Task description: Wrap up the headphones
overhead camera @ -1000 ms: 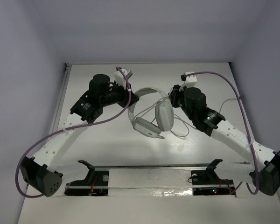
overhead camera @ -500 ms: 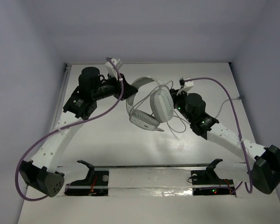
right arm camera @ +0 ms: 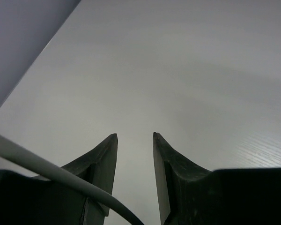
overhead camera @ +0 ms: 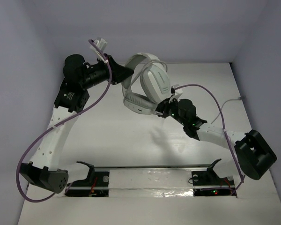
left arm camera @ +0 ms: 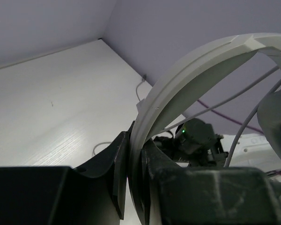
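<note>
1. Headphones (overhead camera: 152, 83): held clear of the table (overhead camera: 107, 145), over its far half, with the headband (left arm camera: 192, 70) uppermost and both ear cups tilted below it.
2. Left gripper (left arm camera: 135, 140): sits at the left end of the headphones, jaws closed hard on the headband, which is pinched edge-on between both fingers.
3. Right gripper (right arm camera: 134, 136): sits just below and right of the headphones' lower ear cup (overhead camera: 136, 102). Jaws parted by a narrow gap, nothing gripped, only bare table and the grey cord visible in it.
4. Grey cord (right arm camera: 37, 161): trails from the headphones and crosses in front of the finger on the left of the right wrist view, then runs on into the lower part of the gap. Cannot tell whether it touches that finger.
5. Around the headphones:
   - purple cables (overhead camera: 47, 136) looping along both arms on either side;
   - a black bracket (overhead camera: 87, 169) and a second bracket (overhead camera: 214, 165), well apart from them at the table's near edge;
   - a thin white wire (overhead camera: 232, 101) well to the right;
   - pale lilac walls behind.
6. Green light (overhead camera: 172, 114): glows on the right arm, just below the headphones.
7. Pale marks on the left arm's black housing (overhead camera: 69, 97), left of the headphones: too small to read.
8. Hidden or cut off:
   - the cord's far end, not traceable;
   - the lower part of the left wrist view, blocked by that gripper's own dark body;
   - one ear cup, cropped at that view's right edge.
</note>
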### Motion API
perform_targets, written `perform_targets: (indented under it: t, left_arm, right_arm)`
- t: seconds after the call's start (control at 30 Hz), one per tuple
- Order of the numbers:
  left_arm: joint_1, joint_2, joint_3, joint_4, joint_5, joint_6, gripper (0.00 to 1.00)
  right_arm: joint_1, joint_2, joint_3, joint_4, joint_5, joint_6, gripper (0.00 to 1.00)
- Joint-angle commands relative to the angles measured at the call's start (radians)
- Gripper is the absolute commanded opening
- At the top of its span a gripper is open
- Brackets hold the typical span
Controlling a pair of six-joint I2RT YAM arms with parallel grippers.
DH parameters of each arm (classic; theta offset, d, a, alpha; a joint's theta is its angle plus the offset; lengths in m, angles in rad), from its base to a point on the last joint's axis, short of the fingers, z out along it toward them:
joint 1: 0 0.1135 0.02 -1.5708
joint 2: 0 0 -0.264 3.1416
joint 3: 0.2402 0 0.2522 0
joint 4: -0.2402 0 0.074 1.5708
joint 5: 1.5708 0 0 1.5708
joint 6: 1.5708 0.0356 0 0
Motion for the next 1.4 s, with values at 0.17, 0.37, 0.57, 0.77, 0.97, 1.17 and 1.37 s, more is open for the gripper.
perform_targets:
  t: [0.17,0.37,0.57,0.77,0.97,1.17,1.37]
  left_arm:
    - [0.064,0.013,0.057,0.255,0.038,-0.272,0.0]
    - [0.099,0.027,0.086,0.316,0.041,-0.338,0.0]
    - [0.11,0.04,0.106,0.353,0.022,-0.401,0.0]
    - [0.11,0.017,-0.021,0.479,-0.098,-0.531,0.0]
    - [0.12,0.029,-0.086,0.522,-0.334,-0.537,0.0]
    - [0.12,0.041,-0.126,0.51,-0.584,-0.446,0.0]
    - [0.099,0.055,-0.191,0.422,-0.877,-0.217,0.0]
  right_arm:
    - [-0.007,0.09,-0.027,0.182,-0.105,0.051,0.42]
    - [-0.007,0.182,-0.033,0.241,-0.13,0.078,0.44]
    - [-0.007,0.278,0.006,0.271,-0.153,0.091,0.45]
    - [0.016,0.343,0.048,0.262,-0.226,0.13,0.39]
    - [0.172,0.334,0.066,0.157,-0.187,0.114,0.12]
    - [0.378,0.271,0.101,-0.033,-0.113,0.128,0.0]
    - [0.487,0.087,0.166,-0.338,-0.007,0.114,0.0]
